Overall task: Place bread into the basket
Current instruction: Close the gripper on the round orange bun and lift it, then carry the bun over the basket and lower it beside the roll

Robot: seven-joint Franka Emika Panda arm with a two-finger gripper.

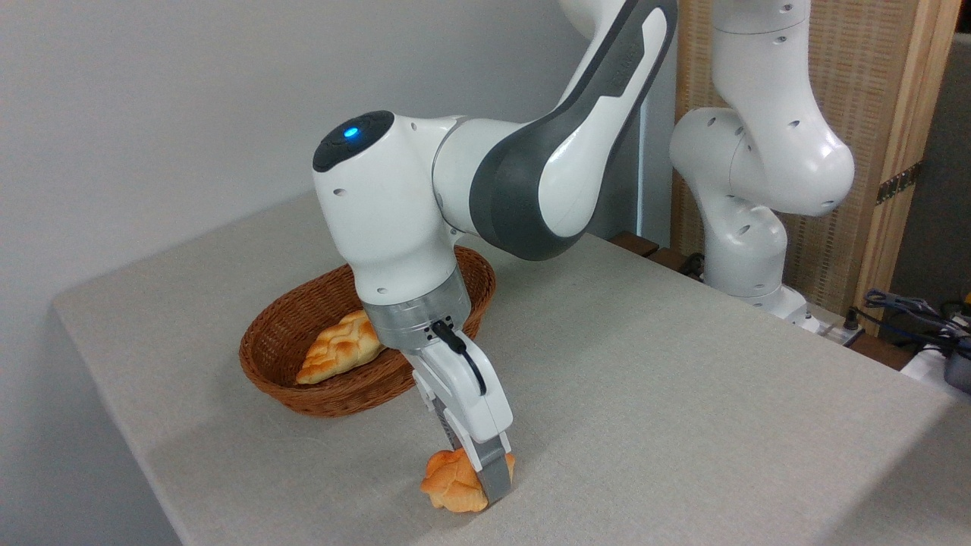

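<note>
Between the hand's [478,474] fingers sits the bread [454,483], pinched, on the table [683,394].

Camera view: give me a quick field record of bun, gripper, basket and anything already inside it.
bread: on the table, outside the basket, near the front edge
gripper: down at the bread, fingers either side of it; contact unclear
basket: on the table behind the bread, apart from it
braided loaf: lying inside the basket
table: grey cloth
task state: bread not yet in the basket
</note>
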